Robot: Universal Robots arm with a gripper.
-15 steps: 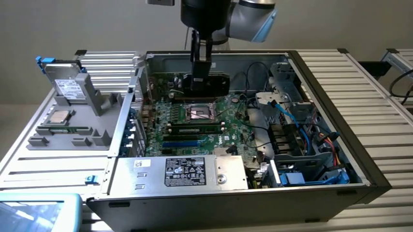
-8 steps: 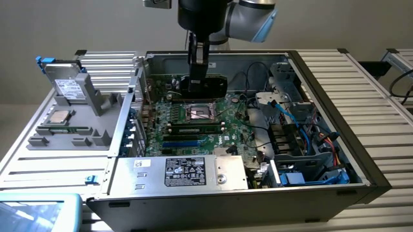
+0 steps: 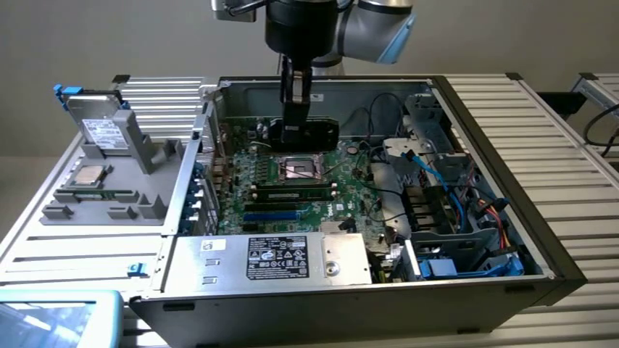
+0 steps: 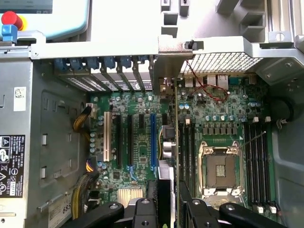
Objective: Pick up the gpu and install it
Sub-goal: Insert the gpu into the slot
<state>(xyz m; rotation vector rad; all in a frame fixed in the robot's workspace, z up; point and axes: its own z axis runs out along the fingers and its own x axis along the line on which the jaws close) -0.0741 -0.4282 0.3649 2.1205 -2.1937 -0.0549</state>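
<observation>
Over the motherboard (image 3: 341, 165) in the open case (image 3: 508, 181), end effector (image 4: 168, 211) clamped on the gpu (image 3: 307, 133).

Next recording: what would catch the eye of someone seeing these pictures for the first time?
An open computer case sits in the middle of the exterior view, its green motherboard laid bare. Above the board's middle the arm's hand grips the gpu, held upright on its edge. At the exterior view's left sits a grey parts tray with a drive box standing in it.
</observation>
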